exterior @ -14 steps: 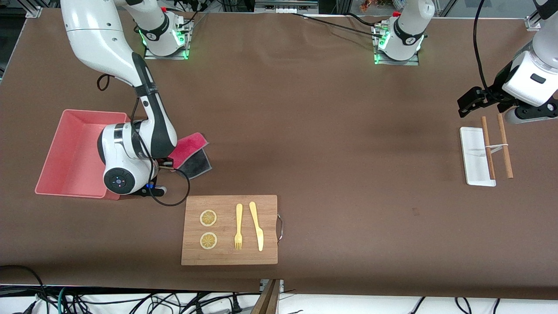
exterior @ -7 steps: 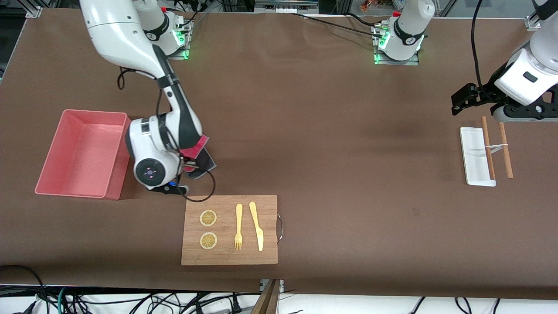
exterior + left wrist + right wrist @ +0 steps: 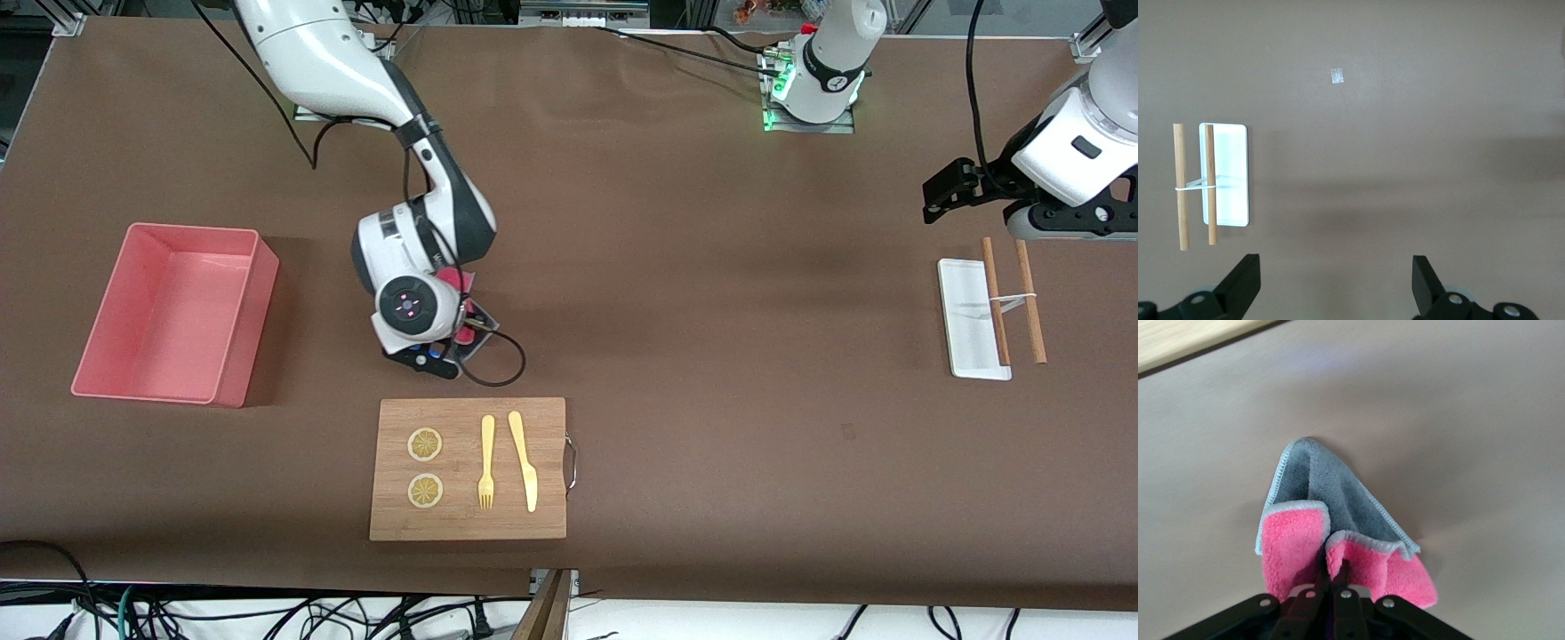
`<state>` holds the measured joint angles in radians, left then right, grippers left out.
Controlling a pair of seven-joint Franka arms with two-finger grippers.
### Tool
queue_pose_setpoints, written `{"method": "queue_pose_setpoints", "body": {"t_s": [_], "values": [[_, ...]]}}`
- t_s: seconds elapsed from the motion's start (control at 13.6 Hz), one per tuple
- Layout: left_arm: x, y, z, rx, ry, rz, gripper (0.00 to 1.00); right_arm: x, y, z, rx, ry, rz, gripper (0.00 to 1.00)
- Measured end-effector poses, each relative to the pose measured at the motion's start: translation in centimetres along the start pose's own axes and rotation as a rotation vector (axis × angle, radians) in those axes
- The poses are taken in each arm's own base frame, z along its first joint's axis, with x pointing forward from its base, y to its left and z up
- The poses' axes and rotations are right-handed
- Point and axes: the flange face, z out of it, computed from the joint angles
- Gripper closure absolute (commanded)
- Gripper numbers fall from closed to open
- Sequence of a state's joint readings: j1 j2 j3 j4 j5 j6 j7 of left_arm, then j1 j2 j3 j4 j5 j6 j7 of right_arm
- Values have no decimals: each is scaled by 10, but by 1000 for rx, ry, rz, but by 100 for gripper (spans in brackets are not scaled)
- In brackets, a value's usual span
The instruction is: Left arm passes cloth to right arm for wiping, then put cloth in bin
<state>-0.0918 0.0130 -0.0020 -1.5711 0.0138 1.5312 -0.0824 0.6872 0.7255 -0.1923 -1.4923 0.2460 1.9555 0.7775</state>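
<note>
Cloth [image 3: 1338, 520] pinched, R end effector [image 3: 1332, 577].

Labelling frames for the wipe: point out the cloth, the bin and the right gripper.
cloth [image 3: 1331, 503], right wrist view, on its grey face.
bin [image 3: 233, 232], front view, on its rim.
right gripper [image 3: 1333, 577], right wrist view, between the fingertips, shut on the cloth.

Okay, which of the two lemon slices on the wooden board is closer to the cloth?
The round yellow lemon slice farther from the front camera; its twin lies nearer the camera, away from the pink-and-grey cloth.
</note>
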Motion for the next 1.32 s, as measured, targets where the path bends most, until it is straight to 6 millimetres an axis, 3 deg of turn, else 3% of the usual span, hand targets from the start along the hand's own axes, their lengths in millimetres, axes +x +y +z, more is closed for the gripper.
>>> {"method": "queue_pose_setpoints", "body": {"t_s": [0.22, 0.37, 0.66, 0.81, 1.1, 1.32], "values": [[3, -10, -3, -1, 7, 21, 0, -35, -39, 3, 117, -20, 84, 100], [3, -11, -3, -1, 8, 27, 0, -50, -55, 3, 170, -28, 129, 100], [3, -11, -13, -2, 29, 27, 0, -52, -58, 12, 169, -35, 127, 100], [3, -14, -17, -2, 36, 24, 0, -36, -39, 20, 114, -55, 93, 100], [4, -25, -18, -3, 38, 7, 0, 29, 31, 25, -2, -108, -12, 100], [4, -25, -18, -3, 36, 7, 0, 66, 79, 23, -86, -109, -86, 100]]}}
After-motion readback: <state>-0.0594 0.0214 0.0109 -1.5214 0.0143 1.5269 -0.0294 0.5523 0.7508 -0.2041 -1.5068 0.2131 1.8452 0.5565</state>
